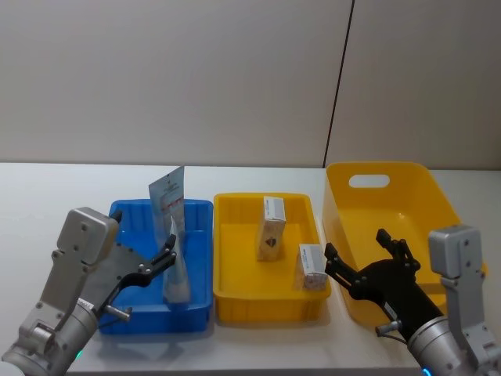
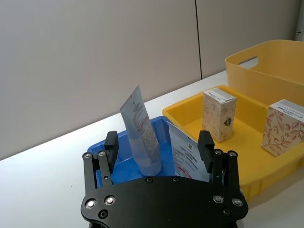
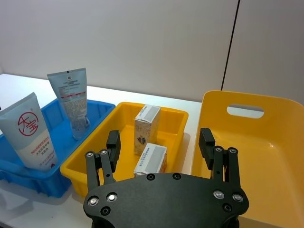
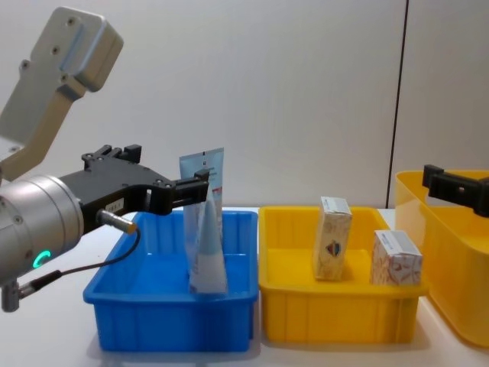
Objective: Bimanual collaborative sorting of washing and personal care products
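tubes: both in the blue tray point(image 1: 156, 321), centre-left of head view; tall tube point(image 1: 167, 194) upright on its cap, crimp up; second tube point(image 1: 176, 270) just below it in frame, leaning toward it
boxes: both in the yellow tray point(image 1: 266, 309), mid-frame; upright box point(image 1: 271, 227) near the tray's middle; shorter box point(image 1: 311, 266) at its lower-right corner
left pincer point(image 2: 158, 142): lower left of head view, at the blue tray's left side; jaws spread wide, nothing held; one fingertip close to the tall tube in chest view; can't tell if it touches
right pincer point(image 3: 159, 138): lower right of head view, over the gap between yellow tray and handled basket point(image 1: 391, 211); jaws wide apart, nothing held; shorter box is nearest
surface point(image 1: 63, 188): white; the three containers sit side by side
tube handling: likely light, soft-walled, slick; small cap base, so tips easily; take it across the flat faces mid-body, gentle squeeze
box handling: likely light, stiff card, dents if over-squeezed; take it across the narrow sides near the top
status: looks sorted by type already
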You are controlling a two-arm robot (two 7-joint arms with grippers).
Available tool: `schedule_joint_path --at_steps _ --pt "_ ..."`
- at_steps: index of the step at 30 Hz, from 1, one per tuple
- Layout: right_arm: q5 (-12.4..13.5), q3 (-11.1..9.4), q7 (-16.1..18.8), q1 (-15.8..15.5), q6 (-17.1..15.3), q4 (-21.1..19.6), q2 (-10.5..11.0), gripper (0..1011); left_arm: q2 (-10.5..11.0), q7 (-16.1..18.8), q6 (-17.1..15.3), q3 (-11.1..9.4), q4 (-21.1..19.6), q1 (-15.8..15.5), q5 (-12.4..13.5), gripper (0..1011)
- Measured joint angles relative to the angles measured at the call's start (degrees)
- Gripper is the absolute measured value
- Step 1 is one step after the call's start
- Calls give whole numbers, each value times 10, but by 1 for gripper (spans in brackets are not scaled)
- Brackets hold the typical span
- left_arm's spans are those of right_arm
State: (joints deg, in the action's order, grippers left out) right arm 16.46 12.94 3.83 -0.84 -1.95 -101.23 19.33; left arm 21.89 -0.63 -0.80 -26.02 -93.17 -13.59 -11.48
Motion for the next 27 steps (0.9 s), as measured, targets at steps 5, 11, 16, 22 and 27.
schedule_joint_path --at_steps 5,11,16,22,27 --pt "0 0 0 0 0 0 0 1003 0 0 0 0 0 0 0 1001" --pt "0 0 0 0 0 0 0 1003 0 -2 0 1 0 1 -1 1001" --pt "0 0 0 0 0 0 0 1003 -1 -8 0 5 -4 6 -10 1001" --pt "0 0 0 0 0 0 0 1003 2 -17 -7 17 -26 27 -33 1001" --pt "0 0 0 0 0 0 0 1003 7 -16 -16 28 -49 51 -47 1001"
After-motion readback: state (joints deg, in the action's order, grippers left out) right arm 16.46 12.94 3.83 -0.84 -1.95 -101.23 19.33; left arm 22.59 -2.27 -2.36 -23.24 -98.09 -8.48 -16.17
